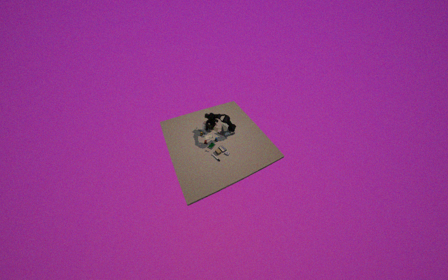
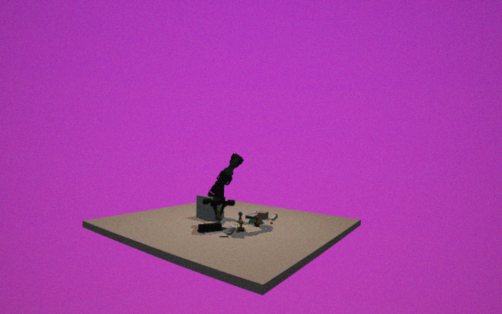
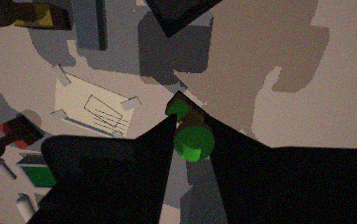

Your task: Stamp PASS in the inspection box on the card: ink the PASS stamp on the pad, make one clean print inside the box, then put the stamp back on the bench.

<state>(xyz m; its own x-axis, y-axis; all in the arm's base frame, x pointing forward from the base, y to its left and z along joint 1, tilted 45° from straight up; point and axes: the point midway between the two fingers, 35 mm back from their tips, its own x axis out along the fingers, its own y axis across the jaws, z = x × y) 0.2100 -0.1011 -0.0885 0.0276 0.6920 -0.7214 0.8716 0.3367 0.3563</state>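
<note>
My gripper is shut on the green-topped stamp, held upright above the bench, beside the card. The card is taped down, left of the stamp in the wrist view. The inspection box is a thin outline on the card; thin lines run across part of its inside. The green ink pad lies beyond the card, at the lower left of the wrist view, partly hidden by a finger. The held stamp's underside is hidden, and its lettering cannot be read.
A red stamp, a yellow stamp and a blue stamp stand around the card. A black block and a grey panel stand near the arm. A tan block and a marker lie beyond the pad.
</note>
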